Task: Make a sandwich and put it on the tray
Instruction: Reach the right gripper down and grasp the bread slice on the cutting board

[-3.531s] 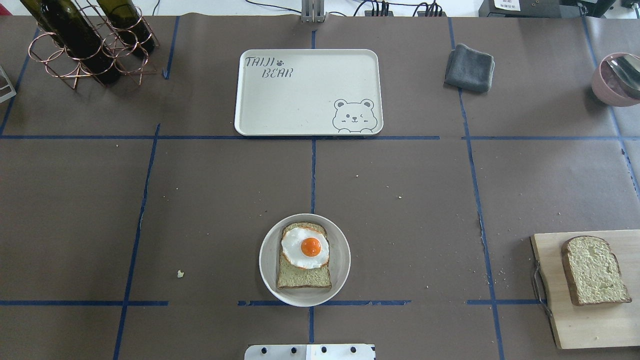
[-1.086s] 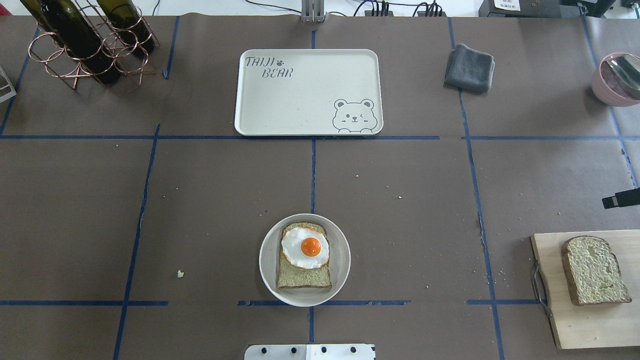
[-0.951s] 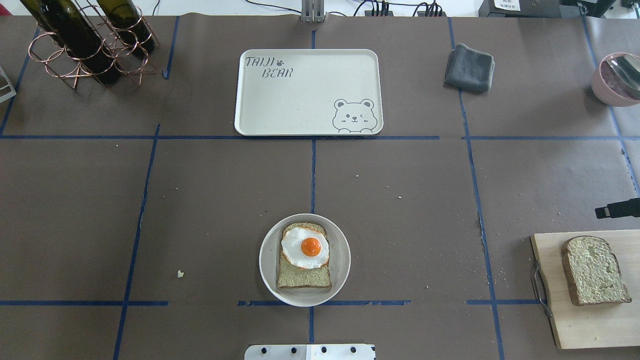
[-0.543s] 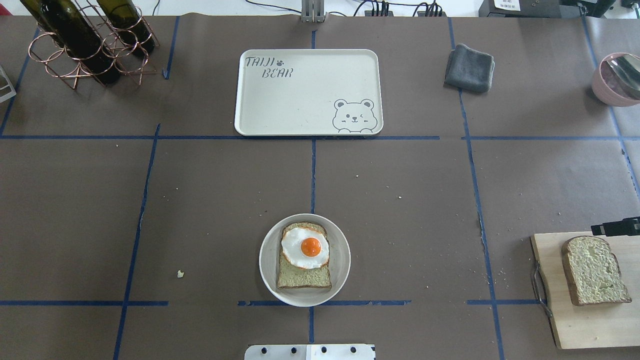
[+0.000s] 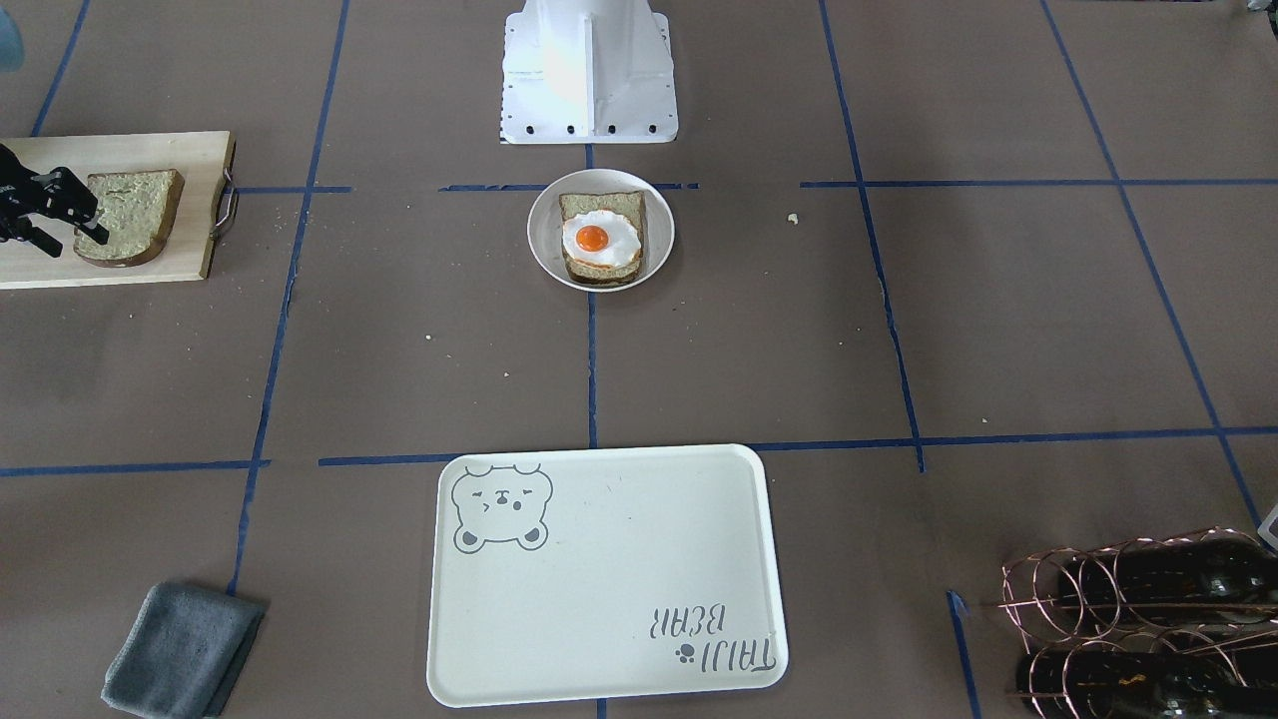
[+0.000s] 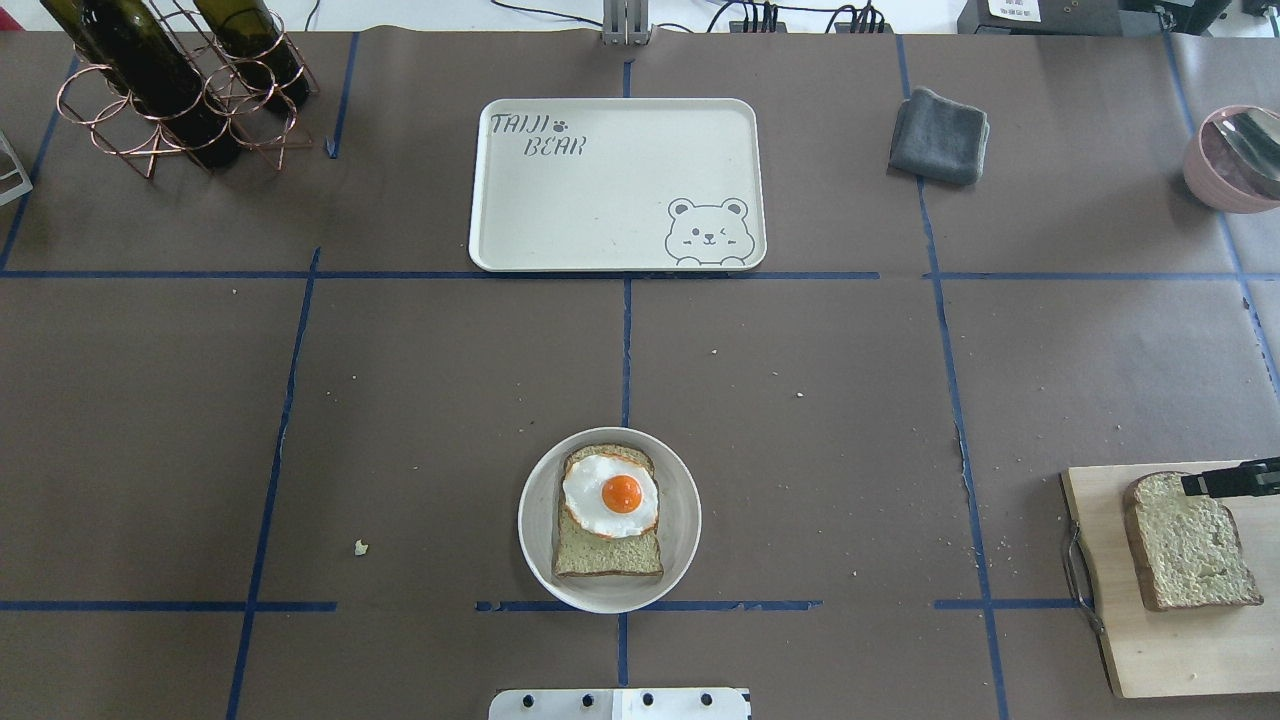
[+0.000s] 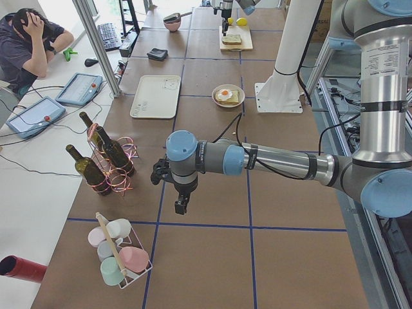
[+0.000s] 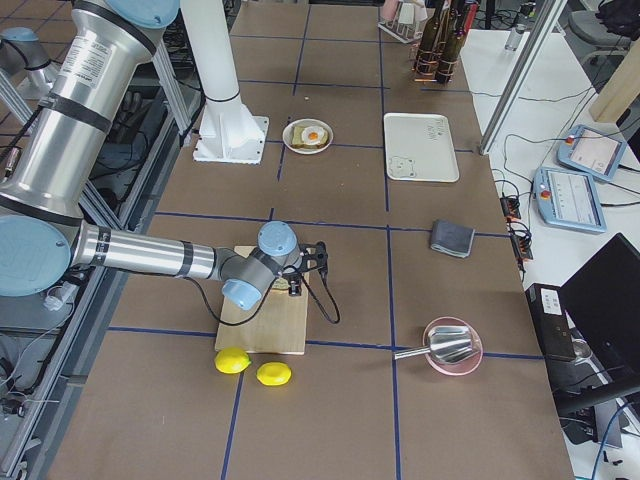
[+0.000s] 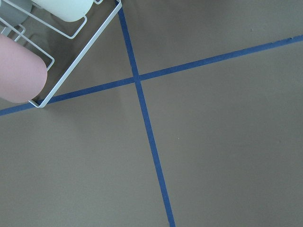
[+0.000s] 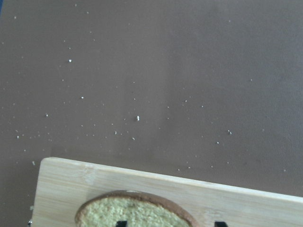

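A slice of bread (image 6: 606,555) topped with a fried egg (image 6: 610,495) lies on the small round plate (image 6: 683,520) near the robot. A second bread slice (image 6: 1190,545) lies on the wooden cutting board (image 6: 1150,660) at the right. My right gripper (image 5: 72,238) is open and hovers over that slice's far end; its fingertips (image 10: 121,223) show either side of the crust (image 10: 137,210). The bear tray (image 6: 600,200) sits empty at the far middle. My left gripper (image 7: 182,207) hangs over bare table at the left end; it is open.
A copper rack with wine bottles (image 6: 170,80) stands far left. A grey cloth (image 6: 938,135) and a pink bowl with a spoon (image 6: 1235,155) are far right. Two lemons (image 8: 250,365) lie beside the cutting board. A wire rack of cups (image 7: 119,254) stands near the left gripper.
My right gripper came in from the right edge and moved toward the robot's side until it is over the bread slice on the cutting board. Nothing else has moved.
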Available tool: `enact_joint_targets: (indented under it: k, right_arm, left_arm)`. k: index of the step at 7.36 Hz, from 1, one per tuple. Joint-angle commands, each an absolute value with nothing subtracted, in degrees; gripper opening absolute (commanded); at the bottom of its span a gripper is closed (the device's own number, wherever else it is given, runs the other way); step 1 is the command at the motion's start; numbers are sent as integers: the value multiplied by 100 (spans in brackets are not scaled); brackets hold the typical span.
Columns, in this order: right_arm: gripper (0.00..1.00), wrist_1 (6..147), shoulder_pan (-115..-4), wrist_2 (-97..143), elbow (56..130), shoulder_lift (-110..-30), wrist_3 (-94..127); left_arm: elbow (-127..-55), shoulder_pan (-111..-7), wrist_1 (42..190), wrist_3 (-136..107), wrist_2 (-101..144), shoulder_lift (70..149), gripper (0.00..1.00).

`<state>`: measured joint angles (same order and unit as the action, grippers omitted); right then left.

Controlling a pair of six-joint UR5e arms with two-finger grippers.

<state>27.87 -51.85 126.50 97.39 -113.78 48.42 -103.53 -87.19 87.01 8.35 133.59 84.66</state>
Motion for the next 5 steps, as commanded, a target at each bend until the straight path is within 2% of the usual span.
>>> enact_joint_targets:
  k: [1,3,4,5]
  right_arm:
    - [69,2786,-5098,12639,9738,-11417,4843]
    - [66,2786,-5071,12595,9730,-11435,4843]
    - [58,2786,-5063,12595,9695,-11443,4843]
    - [57,2786,-5054,12595,9686,-11443,4843]
  left_arm:
    - [-10345,-8719,8701,835,13359,8490,100]
    - [-10345,-8719,8736,835,13359,8490,100]
    - [-10345,-8719,8736,835,13359,8490,100]
    - [-10345,-8719,8736,835,13359,8490,100]
